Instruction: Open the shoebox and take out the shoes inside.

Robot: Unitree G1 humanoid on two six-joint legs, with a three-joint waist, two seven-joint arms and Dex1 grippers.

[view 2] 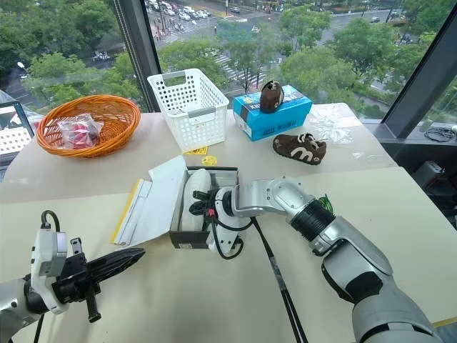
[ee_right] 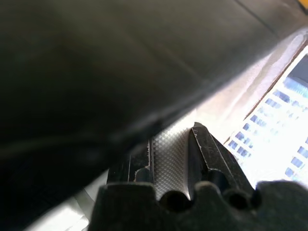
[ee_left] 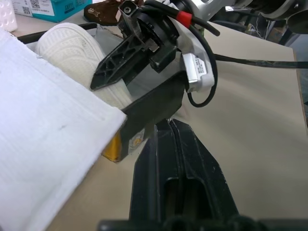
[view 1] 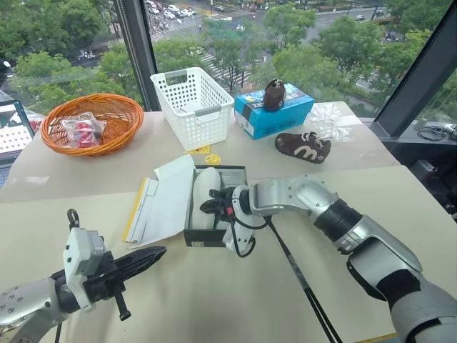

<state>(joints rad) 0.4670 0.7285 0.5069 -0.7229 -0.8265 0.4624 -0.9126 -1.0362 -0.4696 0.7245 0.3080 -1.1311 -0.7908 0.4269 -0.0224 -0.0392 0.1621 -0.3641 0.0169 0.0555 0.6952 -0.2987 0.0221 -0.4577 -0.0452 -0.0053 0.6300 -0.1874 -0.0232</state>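
The shoebox [view 1: 206, 240] lies open mid-table, black-sided, its lid [view 1: 166, 199] folded out to the left with the white inside up and a yellow edge. One of the shoes [view 1: 206, 187] lies inside on its side, white sole showing [ee_left: 67, 45]. My right gripper [view 1: 212, 207] reaches into the box from the right and is shut on that shoe; in the right wrist view a textured grey surface sits between its fingers [ee_right: 207, 154]. My left gripper [view 1: 153, 255] is shut and hovers over the table in front of the box, pointing at its near corner [ee_left: 149, 110].
At the back stand an orange wicker basket [view 1: 114, 107] with a red-white packet, a white plastic basket [view 1: 191, 100], and a blue box [view 1: 285, 114] with a brown shoe [view 1: 274, 93] on it. Another brown shoe [view 1: 303, 146] and crumpled clear plastic [view 1: 332, 120] lie nearby. A black cable [view 1: 296, 271] crosses the table.
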